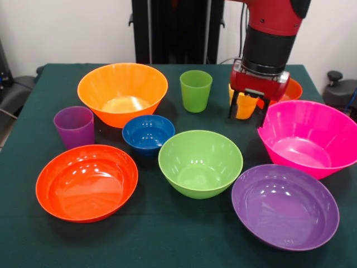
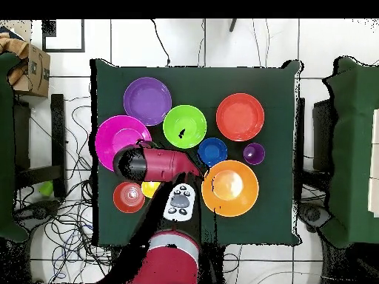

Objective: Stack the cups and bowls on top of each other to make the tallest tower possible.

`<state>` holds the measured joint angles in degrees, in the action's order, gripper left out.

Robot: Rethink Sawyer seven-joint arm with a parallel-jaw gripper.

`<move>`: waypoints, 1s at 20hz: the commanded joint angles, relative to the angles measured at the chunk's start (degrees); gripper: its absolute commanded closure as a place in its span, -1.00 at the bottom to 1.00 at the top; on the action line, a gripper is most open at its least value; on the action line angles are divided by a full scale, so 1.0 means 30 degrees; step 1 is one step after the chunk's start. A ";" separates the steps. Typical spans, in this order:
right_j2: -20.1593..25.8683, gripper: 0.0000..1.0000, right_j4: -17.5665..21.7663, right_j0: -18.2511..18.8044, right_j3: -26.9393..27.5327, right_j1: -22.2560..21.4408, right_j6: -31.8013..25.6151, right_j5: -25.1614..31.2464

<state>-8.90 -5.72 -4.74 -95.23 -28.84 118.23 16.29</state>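
Observation:
My gripper [image 1: 247, 114] hangs low at the far right of the table, its fingers [image 1: 232, 107] spread open. The yellow-orange cup [image 1: 245, 106] stands upright right behind and between them; I cannot tell whether they touch it. It shows beside the arm in the overhead view [image 2: 150, 189]. The green cup [image 1: 195, 90] and purple cup [image 1: 74, 126] stand apart. The bowls lie singly: orange [image 1: 122, 92], small blue [image 1: 148, 134], lime green [image 1: 199, 163], large red-orange [image 1: 86, 181], purple [image 1: 284, 206], pink [image 1: 307, 137], and small red-orange [image 1: 294, 89] behind the gripper. Nothing is stacked.
The dark green table [image 1: 167, 240] has its edges close to the outer bowls. The pink bowl's rim sits just right of my gripper. In the overhead view the arm [image 2: 159, 163] covers the green cup. Chairs and cables surround the table.

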 commanded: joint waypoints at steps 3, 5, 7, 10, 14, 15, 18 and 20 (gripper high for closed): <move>0.0633 -1.00 -0.0119 -0.0911 -0.1009 0.0831 0.3219 -0.1512; 0.0752 -1.00 -0.0184 -0.0842 -0.1141 0.0676 0.3095 -0.1439; 0.0838 -1.00 -0.0209 -0.0755 -0.1207 0.0596 0.2985 -0.1414; 0.1172 -1.00 -0.0236 -0.0473 -0.1372 0.0428 0.2792 -0.1255; 0.1631 -1.00 -0.0342 -0.0393 -0.1859 -0.0056 0.2783 -0.1020; 0.1658 -1.00 -0.0345 -0.0401 -0.1944 -0.0018 0.2847 -0.1181; 0.1764 -1.00 -0.0392 -0.0461 -0.1849 0.0274 0.2948 -0.1622; 0.2034 -1.00 -0.0450 -0.0399 -0.1730 0.0477 0.2943 -0.1854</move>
<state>-10.16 -5.79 -6.63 -97.26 -28.43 118.23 12.64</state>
